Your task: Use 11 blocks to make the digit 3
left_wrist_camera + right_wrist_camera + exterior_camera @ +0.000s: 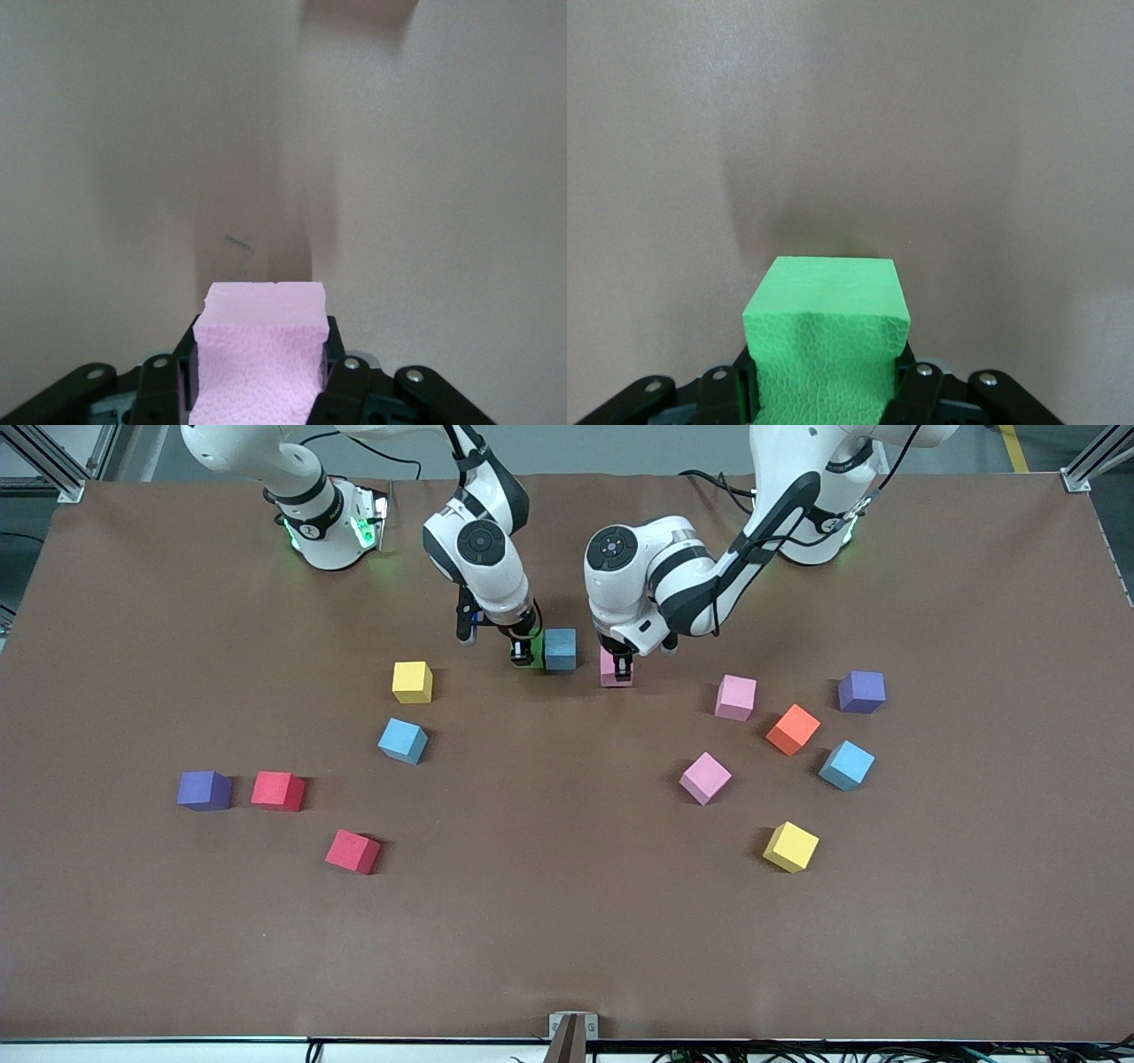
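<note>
Front view showed top row underway: green block [534,657] touching light blue block [560,648], pink block [611,670] just beside. Held snugly between closed fingers of right gripper [523,654] and left gripper [623,670] respectively. Risked nudging blue neighbour on release, skewing the row.

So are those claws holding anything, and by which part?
Yes. Left claw pinches a pink block by two facing sides; right claw likewise a green block.
</note>
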